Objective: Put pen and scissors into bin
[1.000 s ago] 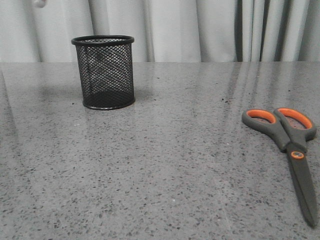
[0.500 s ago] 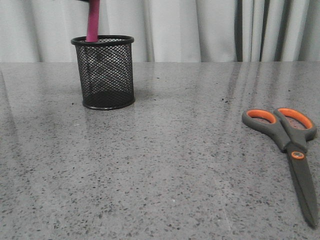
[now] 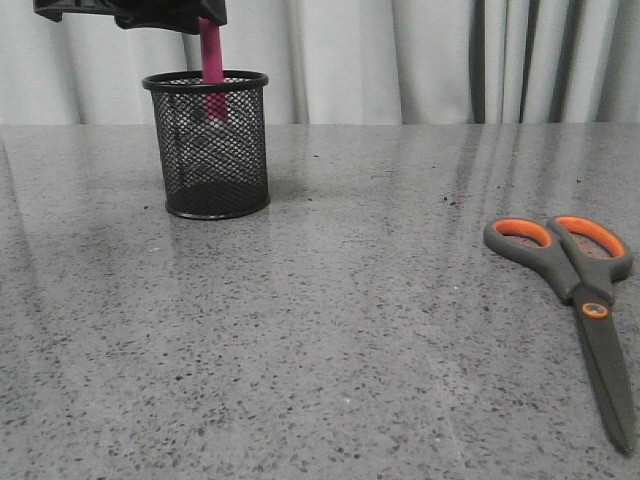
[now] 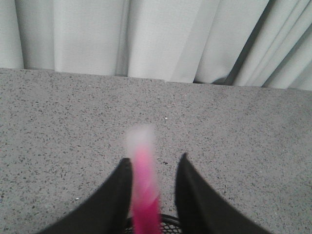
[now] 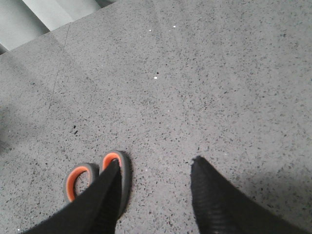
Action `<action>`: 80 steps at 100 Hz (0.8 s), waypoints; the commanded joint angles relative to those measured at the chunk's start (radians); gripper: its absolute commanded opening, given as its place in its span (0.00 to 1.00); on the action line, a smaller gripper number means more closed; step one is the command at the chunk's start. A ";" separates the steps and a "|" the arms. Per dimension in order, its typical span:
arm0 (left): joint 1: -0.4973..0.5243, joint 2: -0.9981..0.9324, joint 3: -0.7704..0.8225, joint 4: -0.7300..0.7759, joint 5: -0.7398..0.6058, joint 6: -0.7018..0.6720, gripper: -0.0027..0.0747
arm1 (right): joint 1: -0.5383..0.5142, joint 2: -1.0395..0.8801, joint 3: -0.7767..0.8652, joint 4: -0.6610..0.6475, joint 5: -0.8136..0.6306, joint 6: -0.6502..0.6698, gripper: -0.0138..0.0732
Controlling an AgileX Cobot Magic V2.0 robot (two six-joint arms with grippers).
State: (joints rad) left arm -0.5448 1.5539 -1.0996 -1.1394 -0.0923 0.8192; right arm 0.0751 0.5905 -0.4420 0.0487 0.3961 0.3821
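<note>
The pink pen point(image 3: 210, 60) stands nearly upright with its lower end inside the black mesh bin point(image 3: 210, 150) at the back left. My left gripper point(image 3: 150, 14) hangs just above the bin's rim. In the left wrist view the pen point(image 4: 144, 195) is blurred between the fingers of the left gripper point(image 4: 155, 163); it lies against one finger with a gap to the other, so the jaws stand open over the bin's rim point(image 4: 168, 222). The scissors point(image 3: 575, 280) lie flat at the right, handles away from me. My right gripper point(image 5: 156, 163) is open above the table, one finger over the scissors' handles point(image 5: 122, 170).
Grey speckled tabletop point(image 3: 350, 330) runs between the bin and the scissors. Pale curtains point(image 3: 400, 50) hang behind the table's back edge. The right arm is out of the front view.
The pen came down from above into the bin and shifted slightly right. My left gripper has dropped into the top of the front view. The scissors have not moved.
</note>
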 commanded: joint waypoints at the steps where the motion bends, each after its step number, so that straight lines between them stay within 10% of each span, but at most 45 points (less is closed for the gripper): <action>1: -0.008 -0.063 -0.034 0.012 -0.031 -0.001 0.49 | 0.001 0.005 -0.045 -0.003 -0.042 -0.004 0.50; 80: -0.008 -0.590 -0.034 0.075 0.299 -0.001 0.56 | 0.416 0.437 -0.347 0.117 0.305 -0.058 0.63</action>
State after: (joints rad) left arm -0.5457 1.0008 -1.1013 -1.0584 0.2023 0.8192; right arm 0.4891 0.9689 -0.7234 0.1700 0.7372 0.3213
